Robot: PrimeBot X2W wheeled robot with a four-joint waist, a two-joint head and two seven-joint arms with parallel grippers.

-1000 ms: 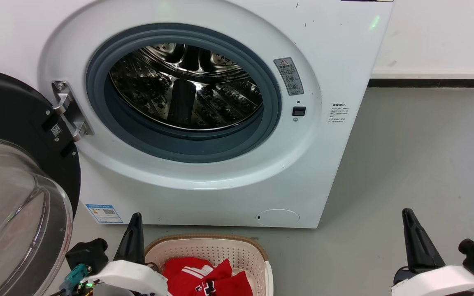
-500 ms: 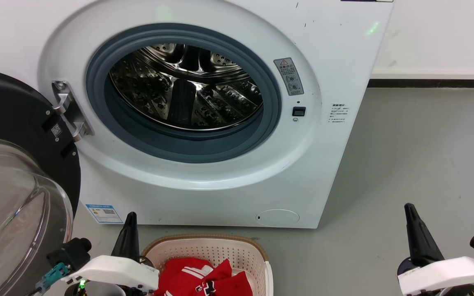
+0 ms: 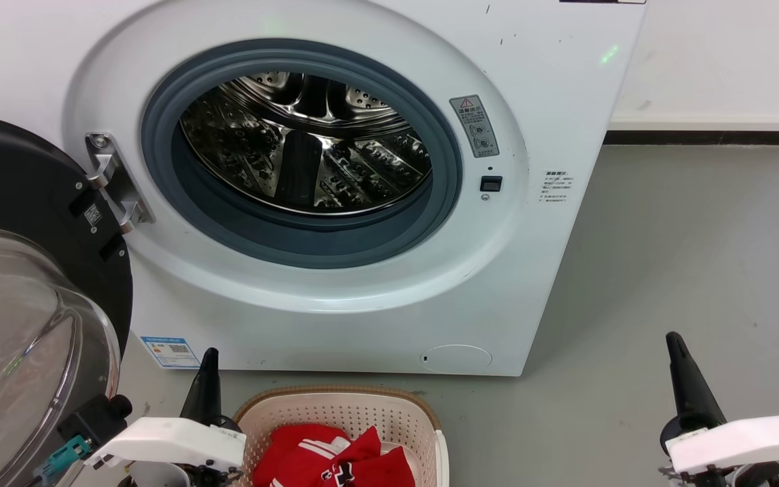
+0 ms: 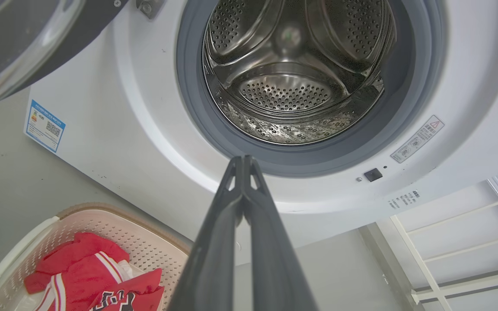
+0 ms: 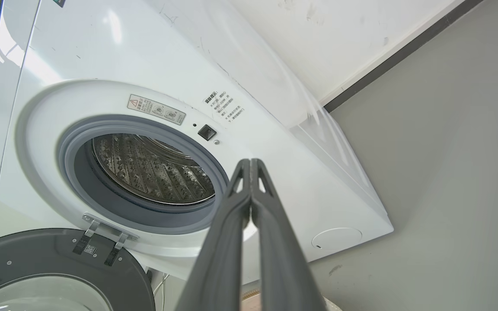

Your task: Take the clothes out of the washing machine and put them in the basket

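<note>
Red white-trimmed jerseys (image 3: 308,456) in cream perforated basket (image 3: 362,411), perhaps two.
My left pincer (image 4: 243,162) and right pincer (image 5: 249,163): fingers together, empty.

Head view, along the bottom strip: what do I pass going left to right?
Open glass door → left gripper, fingers together → basket holding the clothes → right gripper, fingers together.

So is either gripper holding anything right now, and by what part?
Nothing held. Left gripper and right gripper are both shut empty; the red jerseys with white trim lie in the cream perforated plastic basket.
</note>
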